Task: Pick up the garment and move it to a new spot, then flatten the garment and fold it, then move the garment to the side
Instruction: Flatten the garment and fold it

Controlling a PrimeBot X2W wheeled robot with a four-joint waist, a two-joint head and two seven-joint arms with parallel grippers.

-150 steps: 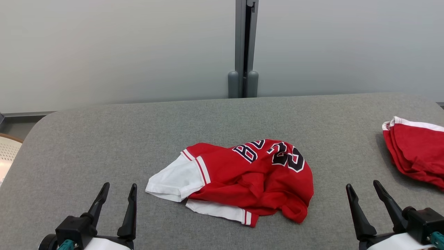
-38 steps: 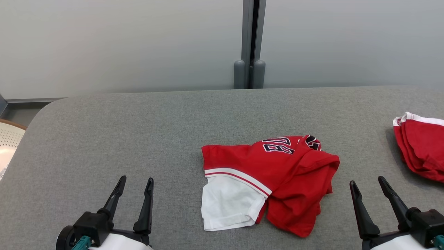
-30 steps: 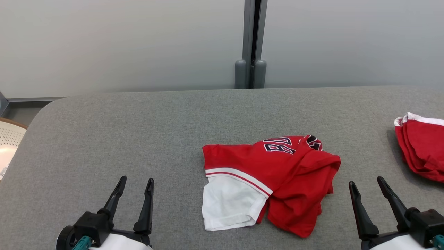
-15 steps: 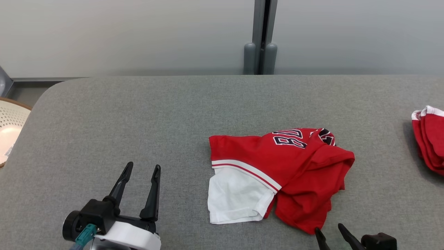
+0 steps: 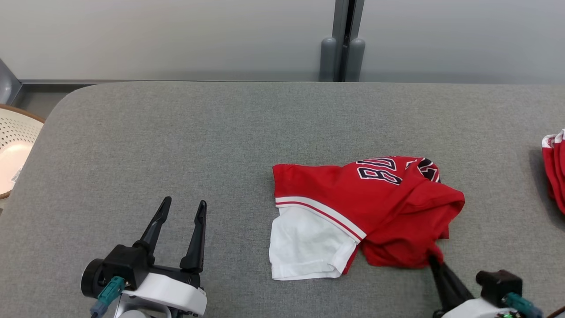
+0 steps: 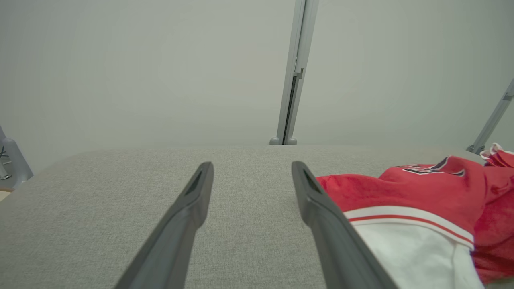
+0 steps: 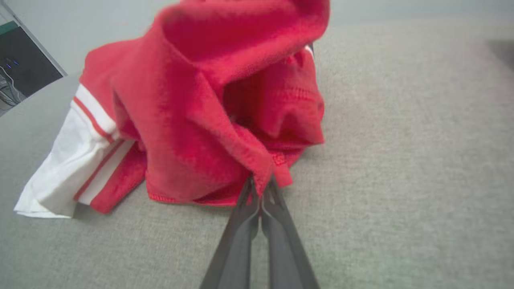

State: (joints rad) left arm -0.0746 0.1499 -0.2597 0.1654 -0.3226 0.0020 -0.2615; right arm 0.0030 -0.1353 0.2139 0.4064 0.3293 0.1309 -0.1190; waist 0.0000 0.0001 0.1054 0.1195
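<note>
A crumpled red jersey (image 5: 379, 198) with a white sleeve panel and dark lettering lies right of centre on the grey padded table (image 5: 176, 132). My right gripper (image 5: 433, 261) is shut on the jersey's near red hem; in the right wrist view its fingers (image 7: 245, 224) pinch a fold of the jersey (image 7: 200, 120), which rises slightly from the gripper (image 7: 261, 184). Left of the jersey, my left gripper (image 5: 182, 204) stands open above bare table. The left wrist view shows the left gripper (image 6: 251, 168) holding nothing, with the jersey (image 6: 421, 188) to its right.
A second folded red and white garment (image 5: 556, 168) lies at the table's right edge. A pale perforated basket (image 5: 13, 145) sits off the table's left end. A grey wall with a vertical post (image 5: 342, 39) runs behind the table.
The camera has shifted. My right gripper moved in to the jersey's near hem and shut on it. The left gripper advanced a little and stays open.
</note>
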